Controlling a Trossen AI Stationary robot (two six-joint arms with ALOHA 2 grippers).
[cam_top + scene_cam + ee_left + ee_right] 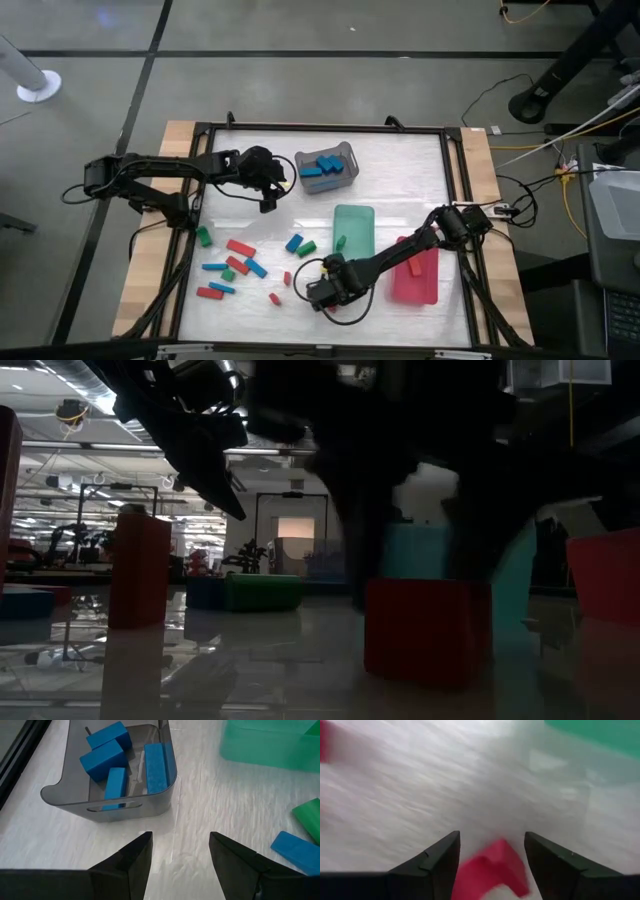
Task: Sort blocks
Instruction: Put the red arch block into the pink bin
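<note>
From above, the left gripper [268,190] hung over the tabletop [400,160] just beside the grey basket [345,152], which already held several blue blocks [322,166]. The right gripper [322,295] reached low toward the front of the tabletop, near the green tray [353,215] and red tray [425,285]. Loose blocks [238,262] in red, blue and green lay scattered at the left front.

In the low view, a red block [428,628] stood close to the camera, with dark arm shapes above it; little else could be told.

In the left wrist view, the left arm's fingers [135,857] stood wide with nothing between them, facing the basket and bare tabletop.

In the right wrist view, the right arm's fingers [442,857] stood wide on either side of a small red block [492,870], which lay tilted between them and was not yet gripped.

The risk, as I judge it, lay in that tilt: closing on a skewed block could squeeze it out sideways or pinch only a corner, so that it dropped before reaching the red tray.
</note>
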